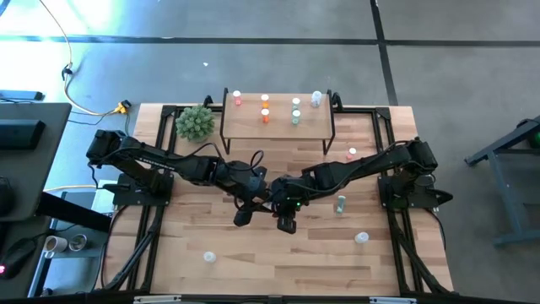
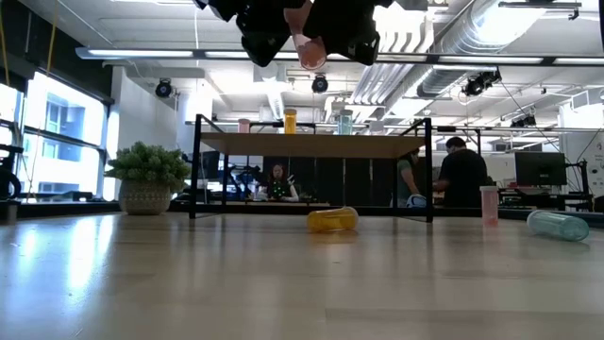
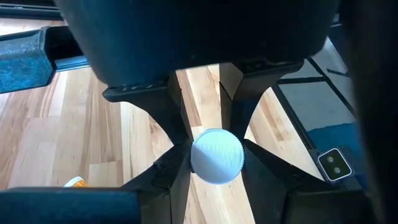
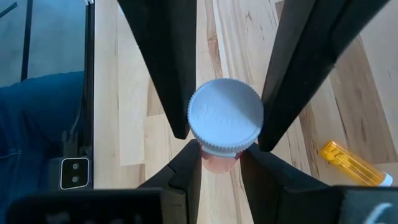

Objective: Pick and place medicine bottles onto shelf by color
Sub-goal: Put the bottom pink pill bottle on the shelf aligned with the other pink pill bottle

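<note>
Both hands (image 4: 221, 152) pinch one pink bottle, the left by its ribbed white cap (image 4: 225, 117), the right by its body.

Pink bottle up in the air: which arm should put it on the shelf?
Probably left. The left gripper and right gripper both pinch the pink bottle, but the other pink bottle stands at the shelf's left end, nearer the left arm.

Two arms (image 1: 152, 160), one shelf (image 1: 278, 128), one plant (image 1: 195, 122), about twelve bottles (image 1: 265, 116)
</note>
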